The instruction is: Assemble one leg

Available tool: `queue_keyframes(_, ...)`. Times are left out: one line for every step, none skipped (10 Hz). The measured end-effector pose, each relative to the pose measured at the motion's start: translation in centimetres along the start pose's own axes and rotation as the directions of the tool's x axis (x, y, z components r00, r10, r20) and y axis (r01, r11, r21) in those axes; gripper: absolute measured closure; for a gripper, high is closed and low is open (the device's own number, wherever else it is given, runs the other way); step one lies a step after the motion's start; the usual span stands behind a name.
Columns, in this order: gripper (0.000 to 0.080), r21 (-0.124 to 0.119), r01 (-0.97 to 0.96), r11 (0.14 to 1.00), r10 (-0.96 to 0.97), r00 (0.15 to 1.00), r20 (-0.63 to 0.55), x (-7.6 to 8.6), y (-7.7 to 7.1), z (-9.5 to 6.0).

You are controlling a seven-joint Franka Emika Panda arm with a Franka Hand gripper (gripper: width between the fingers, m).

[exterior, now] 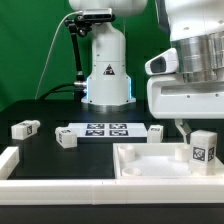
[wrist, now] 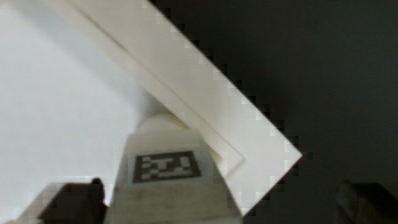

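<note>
A leg [exterior: 203, 148], a small white block with a tag on its face, stands upright at a corner of the large white panel [exterior: 150, 170] on the exterior view's right. My gripper [exterior: 199, 128] hangs right over it, with one dark finger [exterior: 181, 127] showing beside the leg's top. In the wrist view the leg [wrist: 178, 170] lies between the two dark fingers [wrist: 75, 203], with a gap on each side. My gripper [wrist: 217, 206] is open there. The panel's raised rim [wrist: 214, 90] runs past the leg.
Three more legs lie on the black table: one at the far left [exterior: 25, 128], one beside the marker board [exterior: 66, 138], one to its right [exterior: 155, 132]. The marker board [exterior: 105, 129] lies mid-table. The arm's base [exterior: 105, 75] stands behind. A white rim [exterior: 10, 160] borders the left front.
</note>
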State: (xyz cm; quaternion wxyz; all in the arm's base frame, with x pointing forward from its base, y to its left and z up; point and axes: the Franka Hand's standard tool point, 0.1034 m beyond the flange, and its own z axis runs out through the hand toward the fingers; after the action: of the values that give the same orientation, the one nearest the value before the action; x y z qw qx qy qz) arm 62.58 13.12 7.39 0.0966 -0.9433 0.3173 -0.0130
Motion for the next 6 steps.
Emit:
queue_keyframes(0.0150,0.000,0.069,0.998,-0.069,0.998,-0.002,0.39,0.34,-0.08)
queue_keyframes(0.0150,0.002,0.177,0.984,-0.177,0.984,-0.011,1.08,0.88,-0.20)
queue_keyframes(0.0150,0.002,0.179,0.984,-0.179,0.984,-0.010,0.96,0.78,-0.17)
queue_keyframes(0.0150,0.002,0.177,0.984,-0.177,0.984,-0.010,0.99,0.80,-0.18)
queue_keyframes(0.0273,0.002,0.176,0.984,-0.176,0.984,-0.011,1.03,0.83,-0.19)
queue_keyframes(0.0273,0.002,0.176,0.984,-0.176,0.984,-0.011,1.03,0.84,-0.19)
